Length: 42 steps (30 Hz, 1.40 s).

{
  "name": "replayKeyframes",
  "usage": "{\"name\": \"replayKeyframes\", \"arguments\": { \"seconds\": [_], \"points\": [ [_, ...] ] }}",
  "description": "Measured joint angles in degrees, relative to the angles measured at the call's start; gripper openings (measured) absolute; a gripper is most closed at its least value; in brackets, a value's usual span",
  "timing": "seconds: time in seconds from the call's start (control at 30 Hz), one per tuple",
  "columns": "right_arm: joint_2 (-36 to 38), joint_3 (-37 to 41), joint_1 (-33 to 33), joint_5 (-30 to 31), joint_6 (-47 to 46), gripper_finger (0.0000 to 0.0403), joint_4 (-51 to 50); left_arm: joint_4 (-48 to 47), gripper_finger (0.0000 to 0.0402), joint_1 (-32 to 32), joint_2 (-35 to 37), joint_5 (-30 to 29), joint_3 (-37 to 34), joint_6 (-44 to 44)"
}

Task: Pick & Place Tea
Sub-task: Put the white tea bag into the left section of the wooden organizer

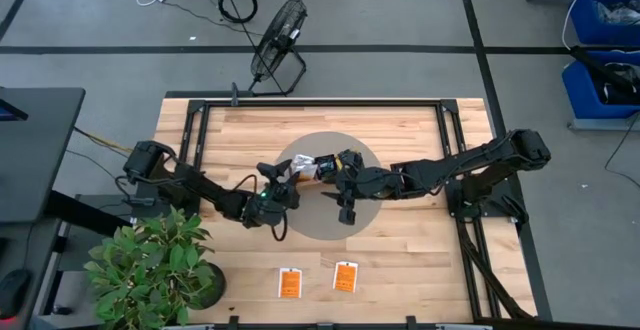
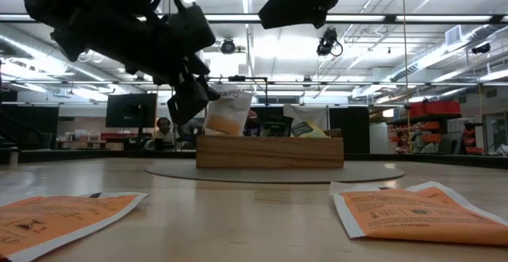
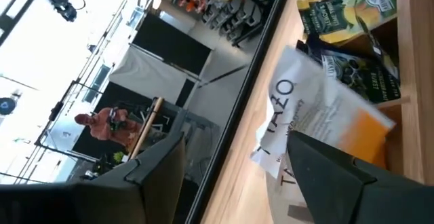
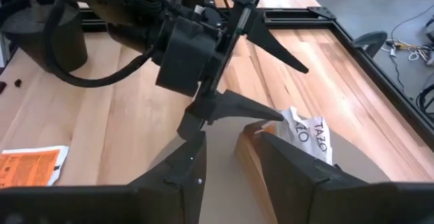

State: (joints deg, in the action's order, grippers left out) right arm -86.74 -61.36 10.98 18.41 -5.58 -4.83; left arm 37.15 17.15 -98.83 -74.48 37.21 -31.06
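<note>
Counter (image 1: 420, 260): light wooden top inside a black frame, with a grey round mat (image 1: 372, 222) at its centre.
Left arm: reaches from the counter's left edge toward the mat; its forearm slopes down to the wrist.
Left hand (image 1: 283, 178): hangs just beside the near end of the wooden tray (image 2: 270, 152); fingers (image 4: 254, 105) spread apart, gripping nothing. One finger tip lies close to the white-and-orange packet; contact cannot be told.
Right arm: extends from the right edge across the mat, wrist over the tray area.
Right hand (image 1: 345, 208): raised above the mat, fingers (image 4: 298, 173) parted with a bare gap between them, holding nothing.
White-and-orange packet (image 2: 228, 113): stands on edge in the tray's end compartment, tilted, long axis roughly upright, printed face toward the left hand.
Yellow-green packet (image 3: 347, 5): stands in the tray farther along.
Dark packet (image 3: 359, 71): lies between the yellow-green and white-and-orange packets.
Orange packets (image 1: 291, 283) (image 1: 345, 276): two, flat on the counter near its front edge, side by side, well apart from the tray.
</note>
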Motion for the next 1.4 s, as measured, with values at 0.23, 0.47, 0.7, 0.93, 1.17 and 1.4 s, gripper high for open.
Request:
{"name": "replayKeyframes", "arguments": {
  "seconds": [0.23, 0.47, 0.7, 0.93, 1.17, 1.4],
  "points": [
    [0.0, 0.0, 0.0, 0.0, 0.0, 0.0144, 0.1, -4.0, 0.0264, -0.5, -0.2, 3.6, 0.0, 5.7],
    [0.0, 0.0, 0.0, 0.0, -0.1, 0.0144, 0.1, -9.1, 0.0264, -2.2, -0.2, 7.1, 0.0, 14.2],
    [0.0, 0.0, 0.0, 0.0, 0.0, 0.0144, 0.1, -6.3, 0.0264, -2.2, -0.2, 3.4, 0.0, 10.9],
    [0.0, 0.0, 0.1, 0.0, 0.3, 0.0144, 0.0, -3.6, 0.0264, -2.2, -0.1, 2.8, 0.0, 7.3],
    [0.0, 0.0, 1.5, -3.3, -1.0, 0.0144, -2.4, -3.7, 0.0263, -0.1, 0.3, 3.4, 0.0, 4.9],
    [0.0, 0.0, 5.5, -9.0, -1.6, 0.0144, -6.8, -4.3, 0.0263, 5.9, 2.3, 12.0, 0.0, 3.4]
  ]
}}
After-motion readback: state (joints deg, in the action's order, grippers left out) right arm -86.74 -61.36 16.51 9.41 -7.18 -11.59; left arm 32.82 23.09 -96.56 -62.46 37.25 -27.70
